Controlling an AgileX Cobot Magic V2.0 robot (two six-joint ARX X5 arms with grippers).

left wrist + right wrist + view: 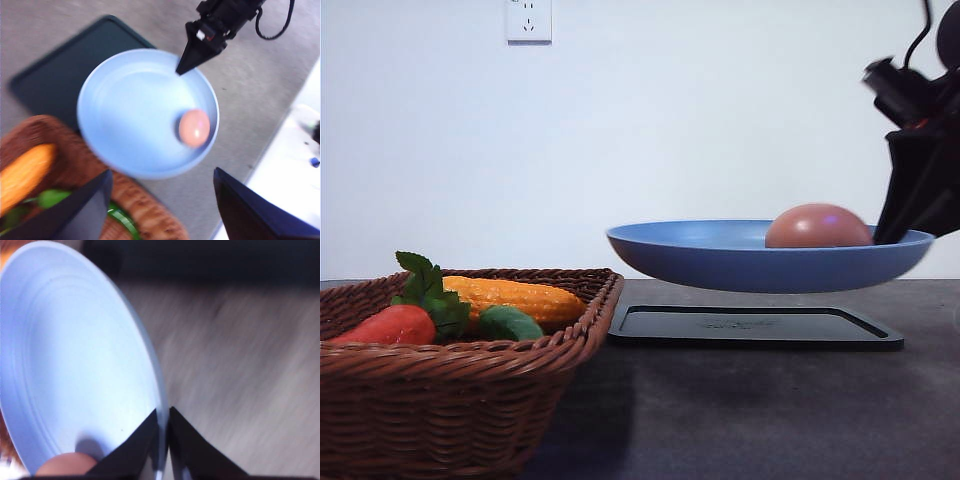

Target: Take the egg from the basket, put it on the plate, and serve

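Right gripper (905, 235), front view: black, at the right edge of the frame, clamped on the right rim of the plate (740, 262). Plate: light blue, held level in the air above the black tray (752, 328), clear of it. Egg (818, 227): pinkish-brown, resting inside the plate toward its right side, just beside the gripper. Basket (450, 400): brown wicker, lower left of the frame, holding a red carrot-like vegetable (388, 326) with green leaves, a yellow corn cob (515, 297) and a green vegetable (508, 324). Wall socket (528, 19): top of the frame, on the white wall.

Left wrist view: left gripper (160, 212) spread open with nothing between its dark fingers (85, 215), at the lower edge of the frame. Plate (130, 105): centre of the frame, overlapping the tray (55, 75) at upper left and the basket (150, 220) at lower left. Egg (194, 128): on the right part of the plate, near the rim. Right gripper (181, 69): upper centre, its tip on the plate's rim. Corn cob (22, 175): left edge, in the basket.

Right wrist view: right gripper (162, 440) pinching the plate's (70, 350) rim edge-on between two black fingers (135, 447), lower centre. Egg (67, 464): partly seen at the bottom edge, on the plate beside the fingers. Grey table (240, 365): right half, blurred.
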